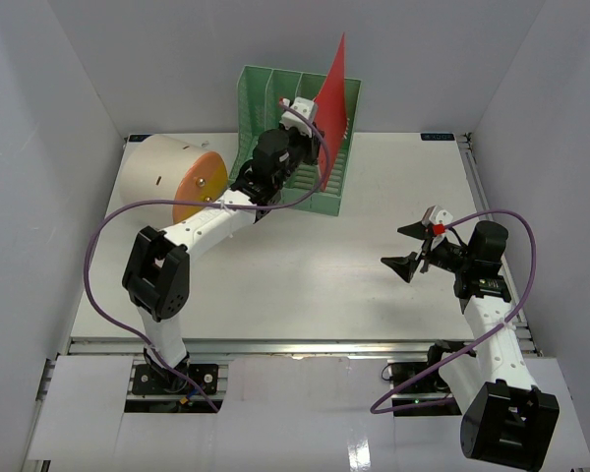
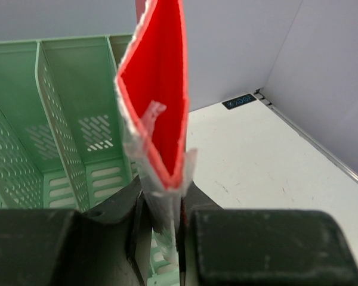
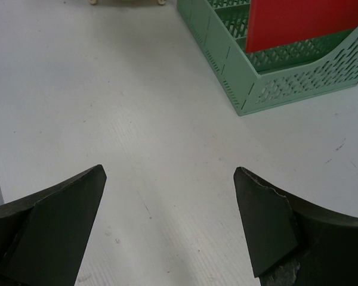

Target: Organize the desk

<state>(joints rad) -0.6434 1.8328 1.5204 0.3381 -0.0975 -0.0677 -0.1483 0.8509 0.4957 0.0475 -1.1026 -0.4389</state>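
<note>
The desk [image 1: 305, 265] is the big white table top. It fills the middle of the top view and lies under both arms. Most of it looks bare.

At about 10 o'clock on the desk, a fat beige cylinder with an orange face [image 1: 162, 177] lies on its side. I think it has yet to be put away, but I cannot tell what it is or where it belongs.

At 12 o'clock, by the back wall, stands the green file rack [image 1: 261, 98]. A red folder [image 1: 332, 93] hangs over the slot at its 3 o'clock side and leans a little.

The left gripper [image 2: 164, 220] is pinching an edge of the red folder, its two fingers pressed tight on it. So this job looks nearly done: the folder is over the rack, and the gripper only has to let go.

The right gripper [image 1: 398, 246] hangs over the desk at about 4 o'clock, well apart from the rack. Its fingers are spread wide and hold nothing.

Some things are hard to see. The bottom of the folder shows above the rack's side wall, so it does not yet rest on the rack's floor. The left arm covers part of the rack in the top view, so there might be something in the covered slots.
</note>
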